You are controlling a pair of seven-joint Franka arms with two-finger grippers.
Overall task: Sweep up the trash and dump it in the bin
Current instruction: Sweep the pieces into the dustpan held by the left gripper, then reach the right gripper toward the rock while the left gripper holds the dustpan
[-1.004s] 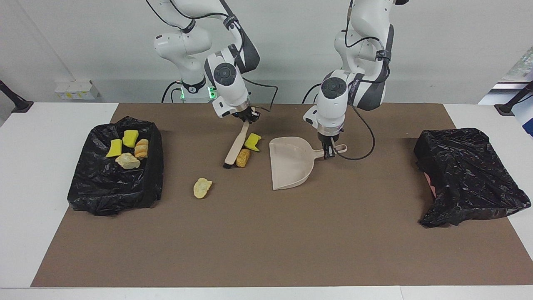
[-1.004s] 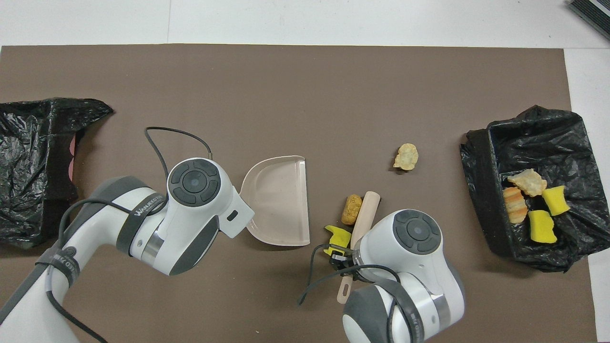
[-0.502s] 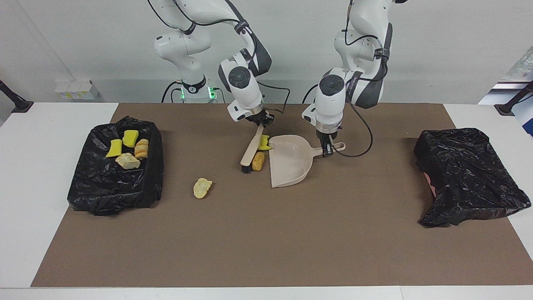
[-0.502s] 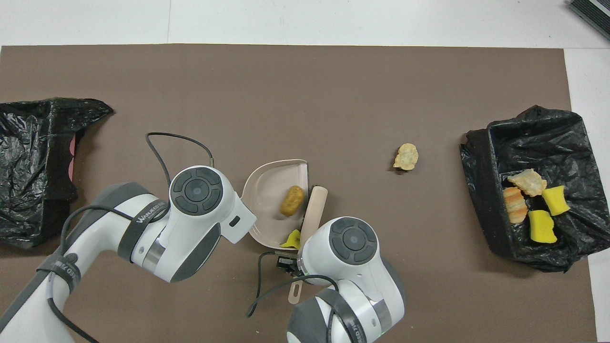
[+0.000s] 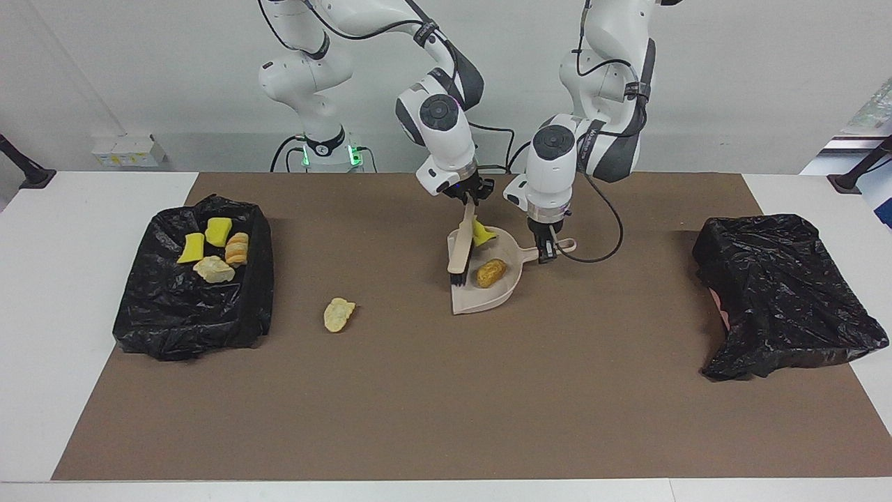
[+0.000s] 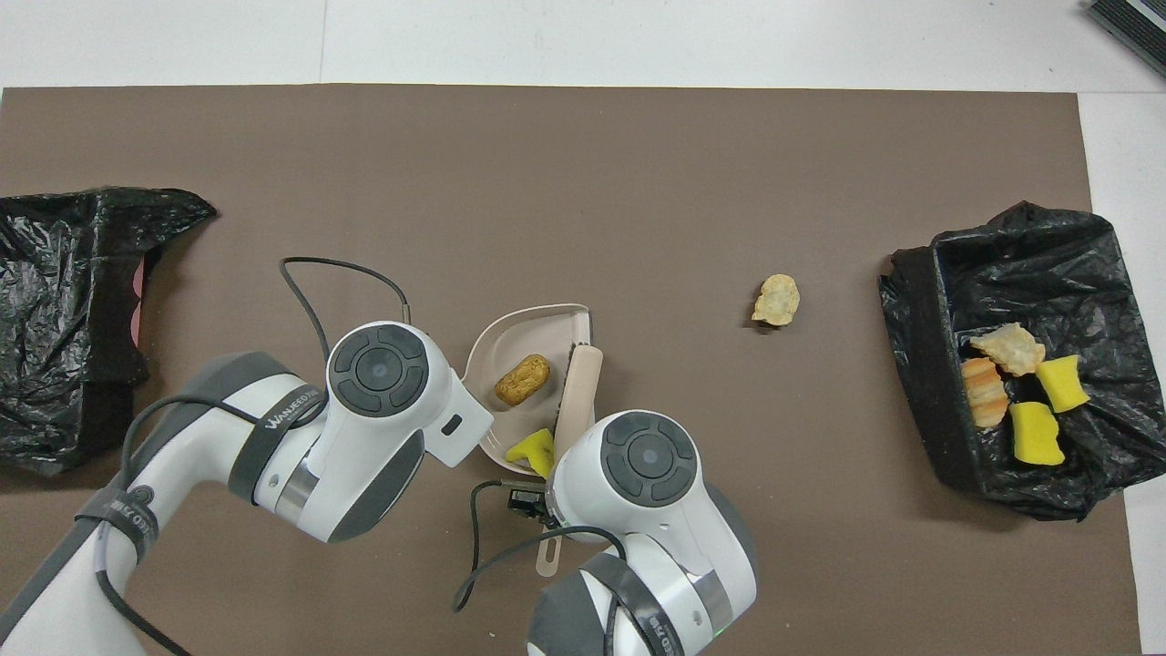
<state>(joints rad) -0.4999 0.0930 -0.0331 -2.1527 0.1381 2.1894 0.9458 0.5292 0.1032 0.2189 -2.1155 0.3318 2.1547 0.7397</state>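
Note:
My right gripper (image 5: 468, 196) is shut on the handle of a beige brush (image 5: 460, 251), whose bristles rest at the mouth of the beige dustpan (image 5: 481, 300). My left gripper (image 5: 548, 251) is shut on the dustpan's handle. A golden-brown lump (image 5: 490, 272) and a yellow sponge chunk (image 5: 481, 233) lie in the pan; both show in the overhead view, the lump (image 6: 522, 380) and the chunk (image 6: 533, 449). One pale trash piece (image 5: 339, 314) lies loose on the mat between the pan and the bin. The black-lined bin (image 5: 195, 328) holds several pieces.
A second black bag (image 5: 780, 293) lies at the left arm's end of the table. The brown mat (image 5: 446, 404) covers most of the white table. A cable loops from the left gripper beside the pan.
My right gripper swept the brush toward the left arm's end, pushing the brown lump and the yellow chunk into the dustpan. The dustpan shifted slightly toward the brush.

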